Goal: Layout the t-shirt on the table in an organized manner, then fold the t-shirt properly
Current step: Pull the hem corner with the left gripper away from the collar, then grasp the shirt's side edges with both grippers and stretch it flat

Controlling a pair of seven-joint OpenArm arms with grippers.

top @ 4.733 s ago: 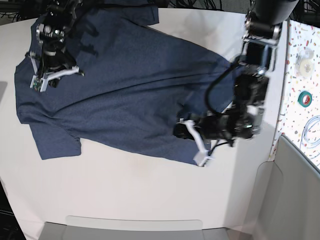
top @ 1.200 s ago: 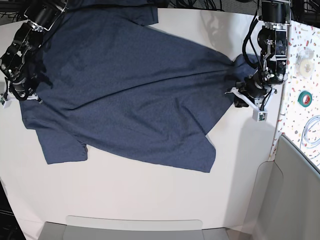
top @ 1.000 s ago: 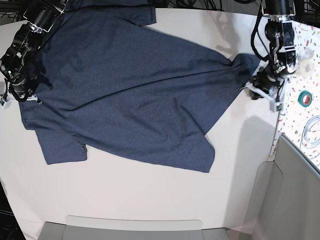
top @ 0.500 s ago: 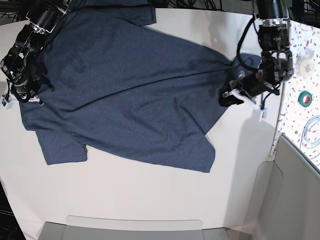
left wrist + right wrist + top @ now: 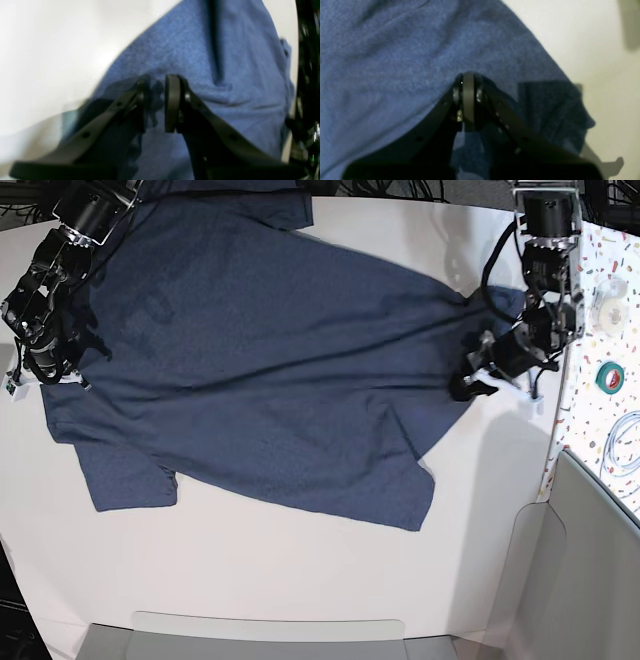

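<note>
Left gripper: jaws slightly apart over the t-shirt, cloth between them; grip unclear. Right gripper: together, pinching shirt. Base: shirt skewed across the desk far half. Layout step; next, tension both ends, square it.

My right gripper has its two dark jaws pressed together, pinching a raised fold of the navy-blue heathered cloth t-shirt. The plain white matte table shows bare at upper right beyond the shirt's edge.
</note>
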